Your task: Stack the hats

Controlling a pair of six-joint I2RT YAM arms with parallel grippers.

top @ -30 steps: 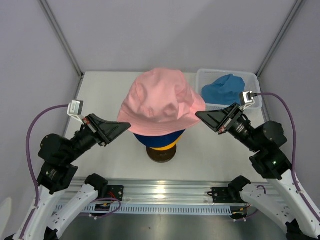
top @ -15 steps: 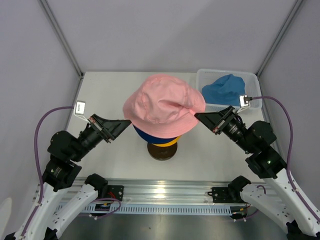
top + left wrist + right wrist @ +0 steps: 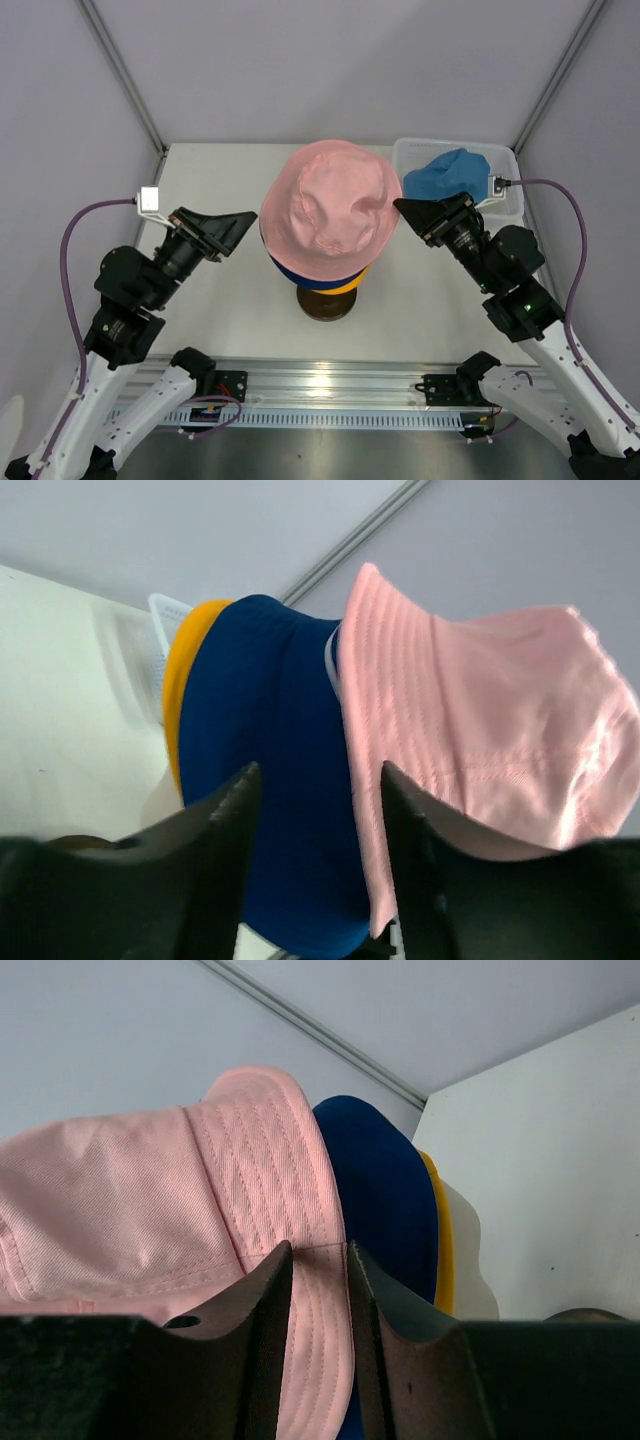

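1. The jaws of the right gripper (image 3: 318,1260) are opening around the pink hat (image 3: 130,1210). The stitched brim is running straight down into the narrow slot between the two dark fingers (image 3: 250,1340).
2. Over on the other side, the left gripper (image 3: 318,780) is standing with its jaws spread wide and is gripping nothing. Through the gap its wrist camera is looking at the navy blue hat (image 3: 270,740), with the pink brim just to the right of it.
3. From above, the left gripper (image 3: 238,232) is hanging just off the left side of the pink hat (image 3: 330,210), apart from the cloth. The right gripper (image 3: 408,215) is meeting the brim on the hat's right side.
4. The pink hat is sitting on top of the stack near the middle of the table, and it is covering most of what lies beneath.
5. Under it the navy blue hat (image 3: 300,275) is peeking out along the near edge. The yellow hat (image 3: 340,287) is showing as a thin crescent lower down.
6. The whole stack is standing over a dark round base (image 3: 322,308) on the white table (image 3: 210,190).
7. The sky blue hat (image 3: 450,178) is lying apart from the stack. It is bunched inside the white basket (image 3: 420,145) at the table's far right corner, just behind the right gripper.
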